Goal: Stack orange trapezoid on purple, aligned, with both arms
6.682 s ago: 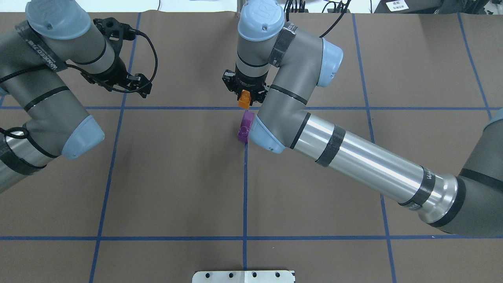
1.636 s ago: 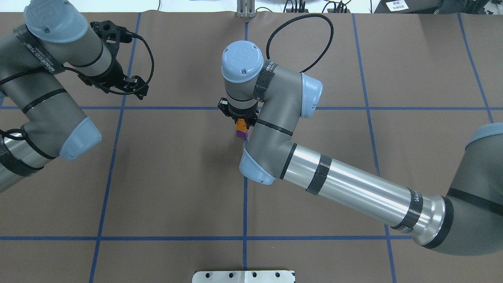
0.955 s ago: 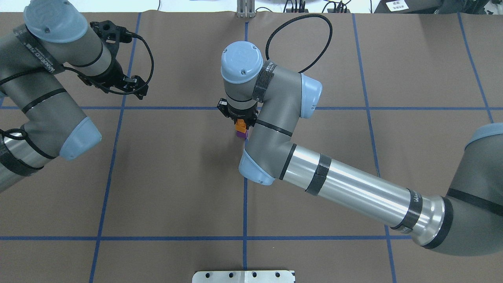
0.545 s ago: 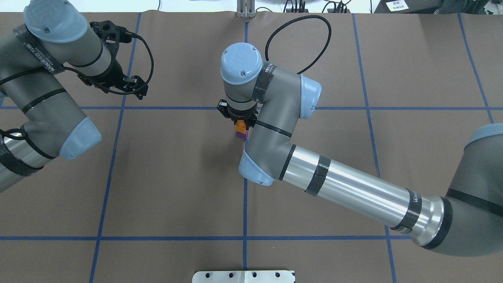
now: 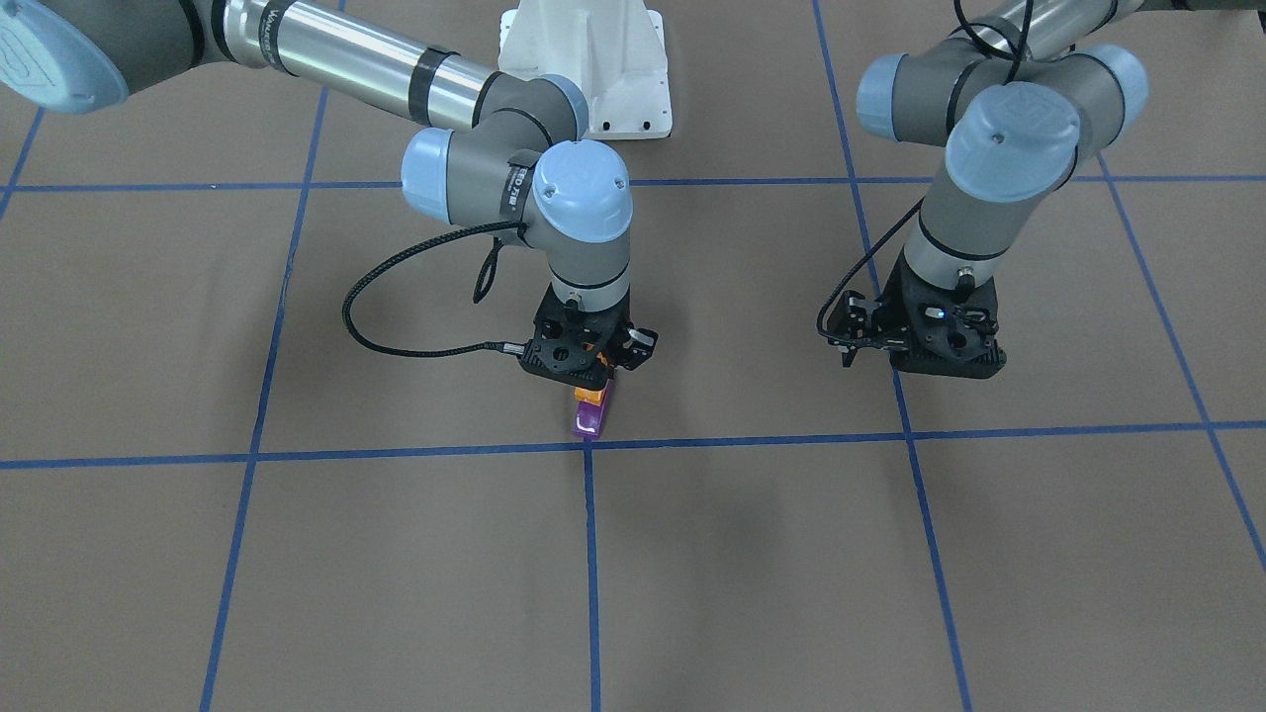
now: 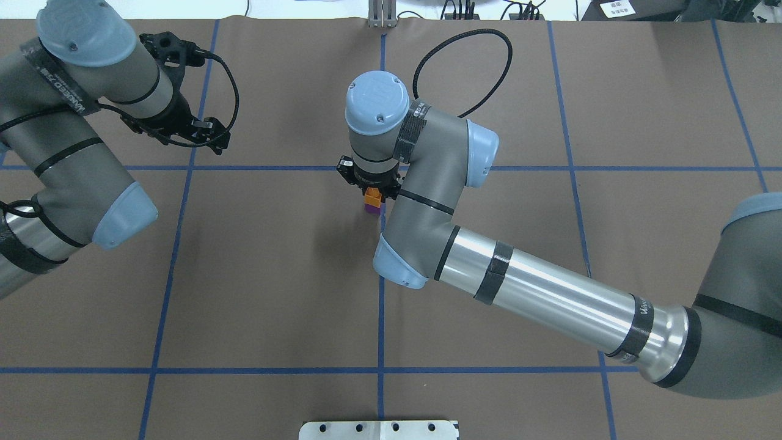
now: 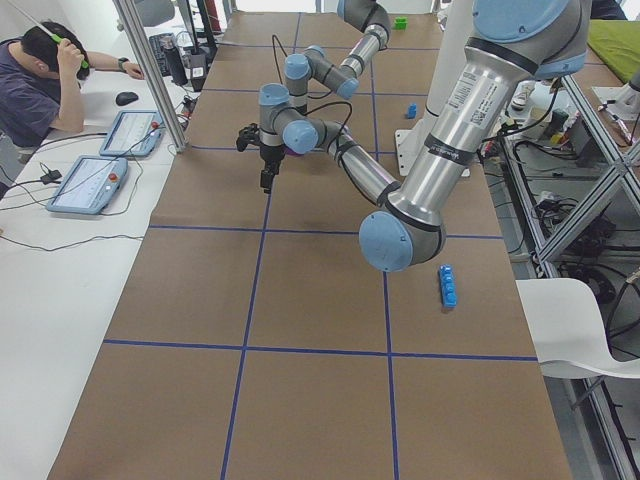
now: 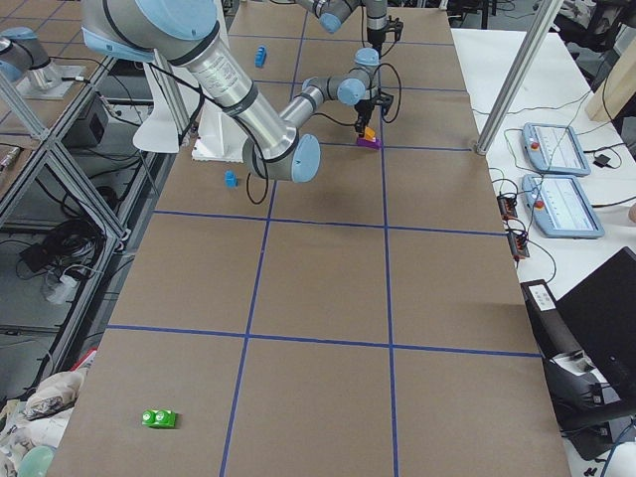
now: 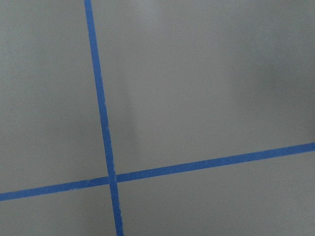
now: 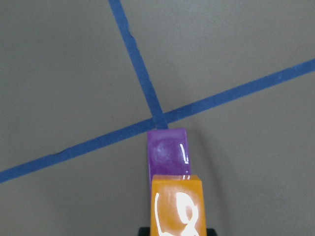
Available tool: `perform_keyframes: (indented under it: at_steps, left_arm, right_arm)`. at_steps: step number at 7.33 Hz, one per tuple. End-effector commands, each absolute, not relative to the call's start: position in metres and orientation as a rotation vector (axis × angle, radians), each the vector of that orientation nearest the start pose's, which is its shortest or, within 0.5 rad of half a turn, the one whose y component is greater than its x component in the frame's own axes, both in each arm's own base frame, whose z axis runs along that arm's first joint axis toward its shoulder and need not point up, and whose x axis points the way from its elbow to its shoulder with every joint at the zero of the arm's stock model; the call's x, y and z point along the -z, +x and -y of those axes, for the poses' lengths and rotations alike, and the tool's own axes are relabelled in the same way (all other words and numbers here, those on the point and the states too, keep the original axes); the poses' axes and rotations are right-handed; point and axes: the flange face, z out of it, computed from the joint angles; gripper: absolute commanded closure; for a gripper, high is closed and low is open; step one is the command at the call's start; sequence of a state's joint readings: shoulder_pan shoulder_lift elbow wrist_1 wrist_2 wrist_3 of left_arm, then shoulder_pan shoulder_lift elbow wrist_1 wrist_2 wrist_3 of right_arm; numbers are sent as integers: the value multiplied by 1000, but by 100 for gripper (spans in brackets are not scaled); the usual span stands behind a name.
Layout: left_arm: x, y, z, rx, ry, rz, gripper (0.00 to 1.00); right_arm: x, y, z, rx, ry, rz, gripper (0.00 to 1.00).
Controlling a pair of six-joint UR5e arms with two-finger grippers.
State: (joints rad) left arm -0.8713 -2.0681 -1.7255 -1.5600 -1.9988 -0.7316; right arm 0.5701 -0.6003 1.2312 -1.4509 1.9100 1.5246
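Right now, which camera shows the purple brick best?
The right wrist camera: the purple brick looks big, with the orange brick overlapping its near end. The front view shows it small; overhead shows a sliver; the right side view a speck; the left wrist camera nothing.

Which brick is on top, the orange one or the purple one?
The orange trapezoid is on top, gripped by the right gripper. The purple brick sits under it on the table.

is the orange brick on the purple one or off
On: the orange trapezoid sits atop the purple, right gripper around it. Pressed home: cannot tell.
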Motion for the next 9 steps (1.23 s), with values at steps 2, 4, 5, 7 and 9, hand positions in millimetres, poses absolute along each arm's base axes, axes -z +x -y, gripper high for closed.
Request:
perform_keyframes:
  at_steps: [2,4,5,7,9]
  left_arm:
    - [-311,347,555,-107,205,-726,0]
    - [-313,336,559,-95,208,-726,0]
    - [-332,309,562,-148,195,-739,0]
    - [-395,213,573,-225,199,-729,0]
    - [-475,93,563,-335,227,-742,0]
  right_arm:
    - [-164,-617,522,-364,-74,826,0]
    - [-134,-583,533,-378,-55,881,0]
    - [-147,-541,538,-346,-33,901,0]
    - [-232,-430,536,-214,40,903,0]
    - [-334,-290,571,-100,59,877,0]
